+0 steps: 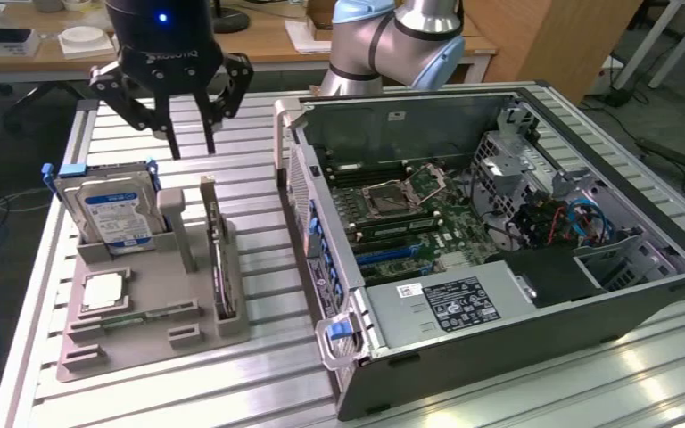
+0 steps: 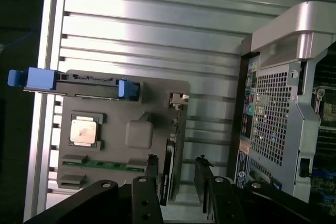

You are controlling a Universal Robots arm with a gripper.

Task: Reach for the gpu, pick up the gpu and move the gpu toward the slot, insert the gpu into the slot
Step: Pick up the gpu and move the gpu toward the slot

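The gpu (image 1: 218, 259) is a thin dark card standing on edge in the grey holder (image 1: 140, 352), its metal bracket end toward the back. My gripper (image 1: 193, 150) hangs well above and behind it, open, with nothing between its fingers. In the wrist view the gpu (image 2: 168, 174) shows edge-on far below, roughly in line with the gap between the two fingertips of the gripper (image 2: 177, 159). The slot (image 1: 392, 256) is among the blue and black card slots on the motherboard inside the open computer case (image 1: 498, 312).
On the same holder stand a blue-labelled hard drive (image 1: 111, 209) in a blue-handled frame, a square silver processor chip (image 1: 104, 290) and a green memory stick (image 1: 140, 316). The case's handle and rear panel (image 2: 278, 119) sit close beside the holder. Slatted metal table (image 1: 247, 125) lies behind.
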